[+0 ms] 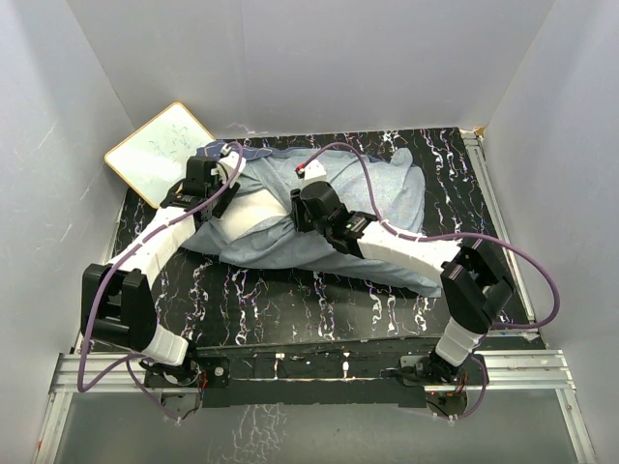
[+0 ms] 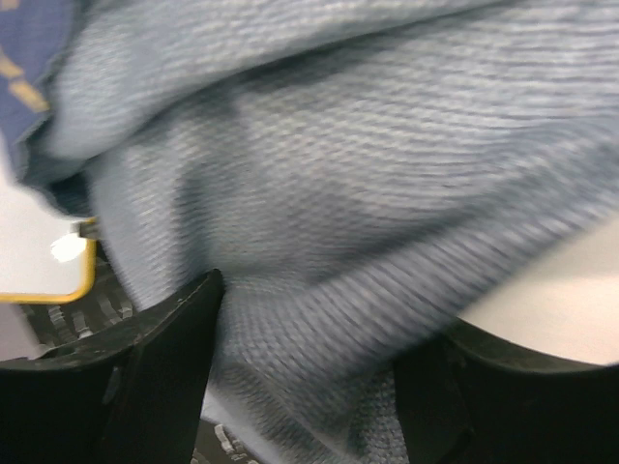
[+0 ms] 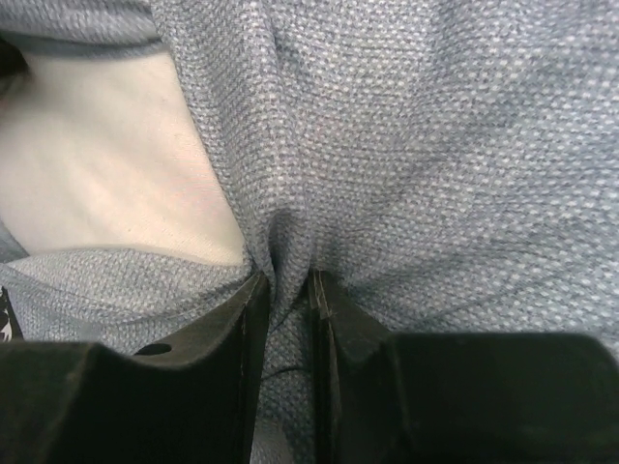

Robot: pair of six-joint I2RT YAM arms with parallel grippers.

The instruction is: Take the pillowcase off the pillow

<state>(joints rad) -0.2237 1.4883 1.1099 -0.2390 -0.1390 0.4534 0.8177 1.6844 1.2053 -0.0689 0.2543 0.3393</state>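
- Plain white walls (image 1: 290, 58) close in a black desk (image 1: 290, 300) veined with white.
- At the far left corner of the desk we see a flat white board (image 1: 160, 150) with an orange edge, lying tilted. The left wrist view catches one corner of it (image 2: 39, 251) just beside the cloth.
- The left gripper (image 1: 208, 186) sits at the left end of the bundle, near the board. From its own camera, the left gripper (image 2: 309, 387) has its jaws wide apart, and grey-blue weave bulges into the gap between them. We cannot tell whether they press on it.
- The pillow (image 1: 253, 208) shows as a bare white patch between the two grippers. It also appears as a pale area in the left wrist view (image 2: 551, 300) and in the right wrist view (image 3: 106, 164).
- The pillowcase (image 1: 387, 193) lies across the far middle of the desk, paler grey-blue side out, covering most of the pillow. A sliver of its navy face shows at the top left of the left wrist view (image 2: 29, 58).
- The right gripper (image 1: 308, 208) rests on the middle of the bundle. Up close, the right gripper (image 3: 287, 285) is nearly closed, pinching a narrow fold of the pillowcase (image 3: 435, 145) beside the bare pillow.
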